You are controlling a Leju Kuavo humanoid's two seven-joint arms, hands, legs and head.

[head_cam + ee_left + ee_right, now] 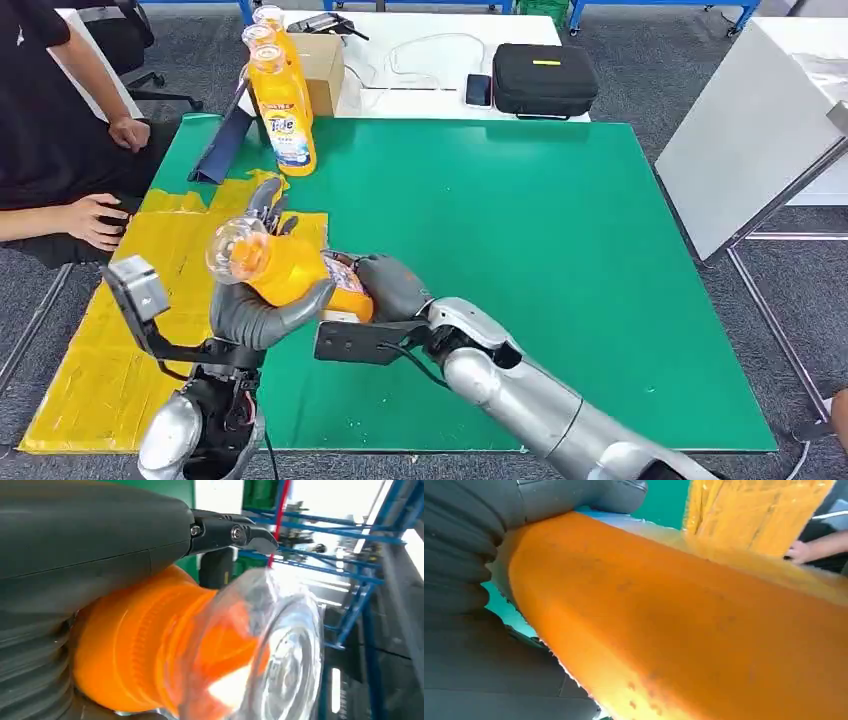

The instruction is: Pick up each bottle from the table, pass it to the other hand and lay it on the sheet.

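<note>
The robot's left hand is open round the upper end of an orange plastic detergent bottle with a clear cap, its thick grey thumb curled under the bottle's shoulder and darker fingers reaching up behind it. The bottle lies slanted in the air, cap pointing toward the robot's left, above the edge where the crinkled yellow sheet meets the green table top. The right hand cups the bottle's labelled base end from the other side, so both hands are at the same bottle, one at each end; the right wrist view shows its grey thumb pressed along the orange wall. Beyond the left hand, at the far edge of the table, a row of upright orange bottles with blue labels stands just beside a brown cardboard box. Further off past the right hand sits a black zipped case on a white table. Out to the left of the left hand, a seated person's hand rests near the sheet.
</note>
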